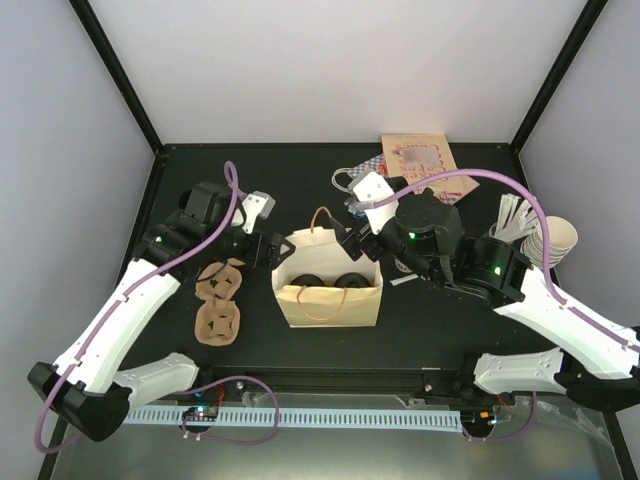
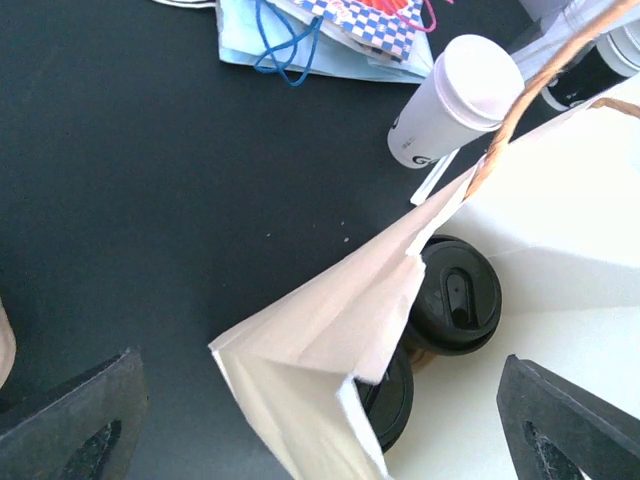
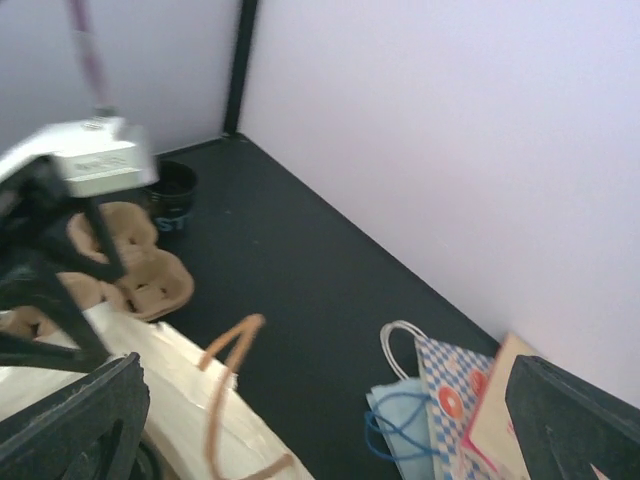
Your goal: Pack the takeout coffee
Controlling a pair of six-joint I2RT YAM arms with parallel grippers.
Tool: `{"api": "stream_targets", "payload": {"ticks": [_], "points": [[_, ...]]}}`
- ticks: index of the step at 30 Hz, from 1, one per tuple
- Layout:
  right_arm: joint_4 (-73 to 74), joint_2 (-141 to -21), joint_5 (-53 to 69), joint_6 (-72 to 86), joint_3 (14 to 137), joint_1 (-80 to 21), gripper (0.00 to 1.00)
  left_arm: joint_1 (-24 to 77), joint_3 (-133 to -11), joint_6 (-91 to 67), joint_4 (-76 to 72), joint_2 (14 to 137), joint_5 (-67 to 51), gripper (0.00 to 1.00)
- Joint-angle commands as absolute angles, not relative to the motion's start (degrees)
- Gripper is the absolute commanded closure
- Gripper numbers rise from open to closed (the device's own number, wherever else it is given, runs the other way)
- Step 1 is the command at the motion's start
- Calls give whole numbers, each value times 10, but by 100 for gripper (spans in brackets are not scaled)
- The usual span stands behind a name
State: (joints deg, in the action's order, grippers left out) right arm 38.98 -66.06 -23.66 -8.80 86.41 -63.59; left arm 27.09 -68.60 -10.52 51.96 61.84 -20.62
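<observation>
Two takeout coffees with black lids stand inside the open tan paper bag at the table's middle. In the left wrist view both lids show past the bag's folded corner. My left gripper hangs open at the bag's left rim, its fingers wide on either side of that corner and not pinching it. At the bag's right rear corner my right gripper is open above the bag's brown handle, holding nothing.
Brown cup carriers lie left of the bag. Flat patterned paper bags lie at the back. A white cup stands upright to the right of the bag. Stacked cream cups and stirrers stand at the right.
</observation>
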Motion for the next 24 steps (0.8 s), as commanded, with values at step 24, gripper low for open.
{"api": "stream_targets", "payload": {"ticks": [24], "points": [[686, -658, -260, 406, 849, -618, 18, 318, -686, -286, 591, 571, -188, 17]]}}
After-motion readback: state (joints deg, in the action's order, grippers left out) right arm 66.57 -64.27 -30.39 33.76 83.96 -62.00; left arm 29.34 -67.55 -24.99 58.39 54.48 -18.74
